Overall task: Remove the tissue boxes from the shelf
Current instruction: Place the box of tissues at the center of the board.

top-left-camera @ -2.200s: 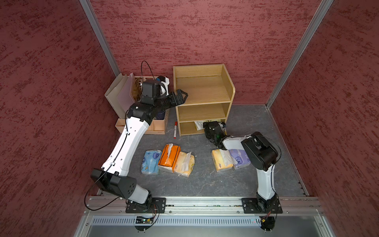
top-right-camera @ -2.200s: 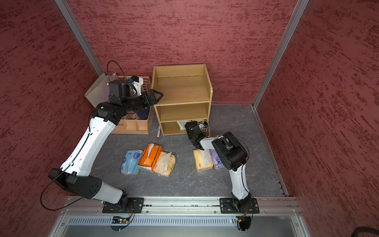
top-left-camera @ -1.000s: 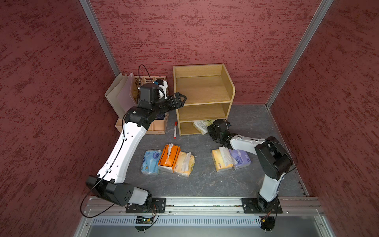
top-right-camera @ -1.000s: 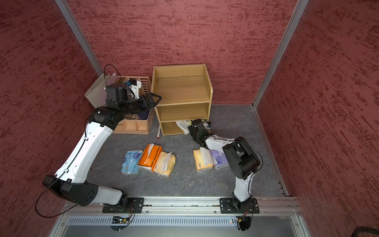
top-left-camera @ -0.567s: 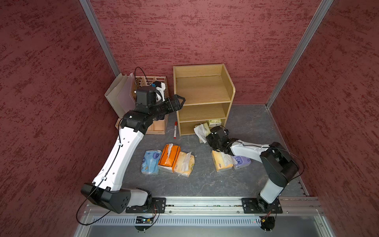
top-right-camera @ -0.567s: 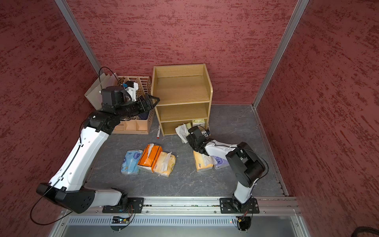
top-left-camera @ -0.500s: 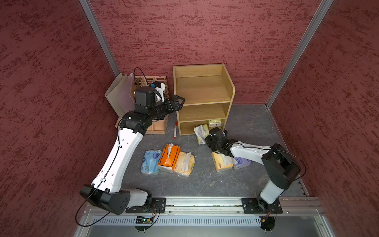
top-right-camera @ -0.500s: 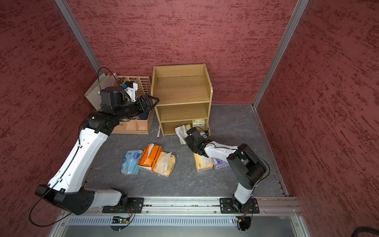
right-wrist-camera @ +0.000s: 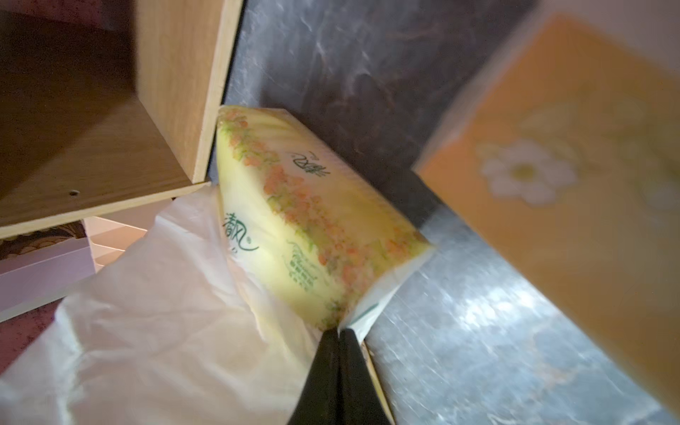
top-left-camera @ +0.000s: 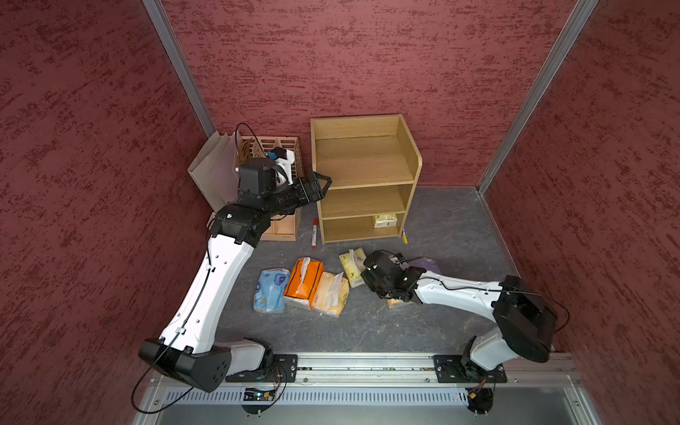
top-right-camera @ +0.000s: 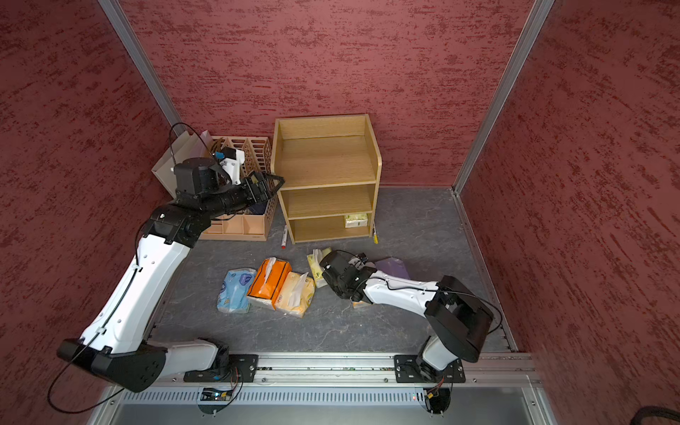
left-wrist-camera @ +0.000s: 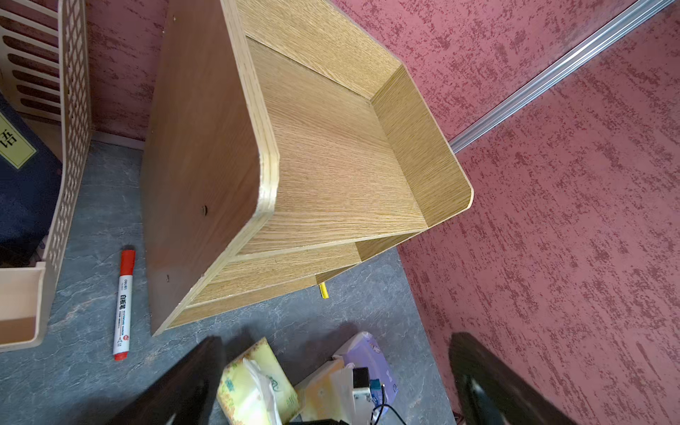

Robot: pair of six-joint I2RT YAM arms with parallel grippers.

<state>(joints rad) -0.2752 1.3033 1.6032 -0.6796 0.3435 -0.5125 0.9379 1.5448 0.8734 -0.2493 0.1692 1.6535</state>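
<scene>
Right gripper pinched tight on corner flap of yellow-green tissue pack, low, just near of shelf. Left gripper wide, empty. Lower pack flat beside pale orange pack before letting go; thin flap may slip.

Across the grey floor — oak shelf, beige organizer, red marker between, yellow marker at the shelf's other side. In front, side by side: light blue pack, orange pack, pale yellow pack; near them, yellow-green pack, lilac pack. On the bottom tier — a small pack.
</scene>
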